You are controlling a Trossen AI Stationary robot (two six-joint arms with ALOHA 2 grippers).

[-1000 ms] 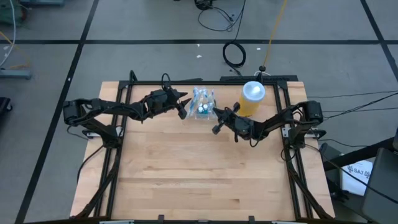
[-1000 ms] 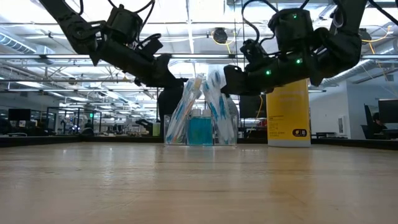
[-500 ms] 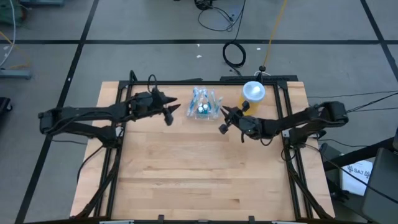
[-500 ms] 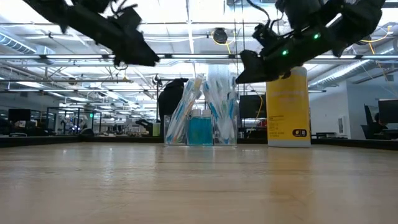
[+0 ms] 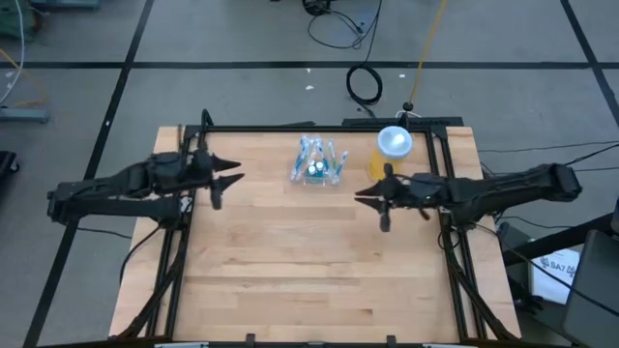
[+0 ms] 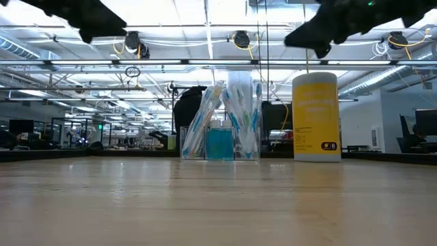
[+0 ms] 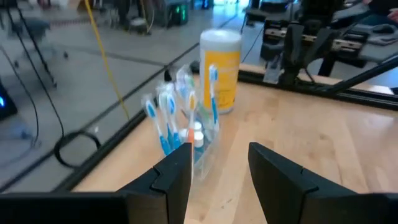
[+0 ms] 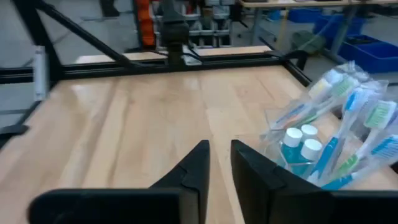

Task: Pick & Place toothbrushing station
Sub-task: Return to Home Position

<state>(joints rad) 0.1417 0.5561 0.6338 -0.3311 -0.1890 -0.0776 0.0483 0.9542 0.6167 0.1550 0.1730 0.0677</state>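
High view: the holder (image 5: 316, 166) stands upright just left of the jar (image 5: 392, 147), not touching it, with brushes (image 5: 309, 153) sticking out of it. The left gripper (image 5: 229, 184) hangs well left of the jar, past the holder, jaws apart and empty. The right gripper (image 5: 370, 208) hangs near the jar, in front of it, jaws slightly parted and empty.

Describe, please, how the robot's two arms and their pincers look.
The left arm and right arm are black, slim and made of jointed links. The left pincer and right pincer each have two flat matte-black fingers with slanted tips. No markings show.
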